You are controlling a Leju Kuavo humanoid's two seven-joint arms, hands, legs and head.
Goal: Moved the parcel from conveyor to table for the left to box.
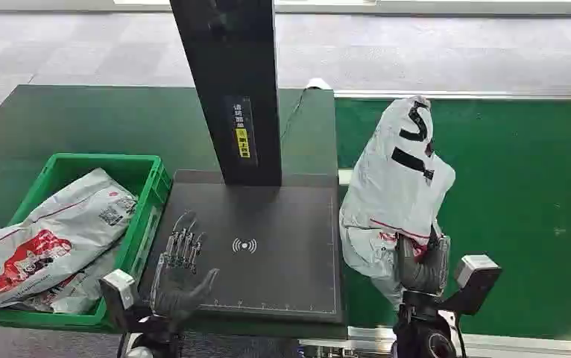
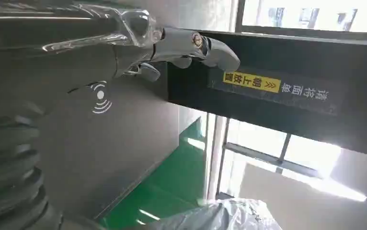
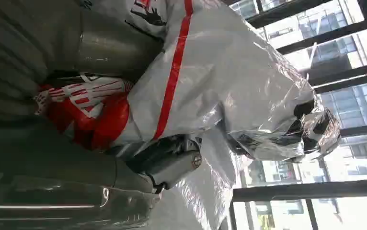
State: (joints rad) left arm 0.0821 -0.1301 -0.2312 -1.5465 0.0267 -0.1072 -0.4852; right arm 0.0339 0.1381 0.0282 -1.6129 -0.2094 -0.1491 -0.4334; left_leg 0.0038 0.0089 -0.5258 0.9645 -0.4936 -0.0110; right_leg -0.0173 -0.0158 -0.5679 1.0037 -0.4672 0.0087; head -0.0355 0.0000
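Green plastic crate [image 1: 148, 195] at far left holds printed white mail bags [image 1: 51, 240]. Beside it, the left hand [image 1: 180, 270] hovers empty over the dark tabletop [image 1: 282, 257], fingers spread, near the black post [image 1: 230, 89]. At right, the right hand [image 1: 422, 265] grips the parcel [image 1: 398, 179] by its lower end: a crinkled, glossy white plastic bag with black lettering, a thin red stripe and red print, standing upright above the green conveyor [image 1: 521, 201], just beside the tabletop's edge.
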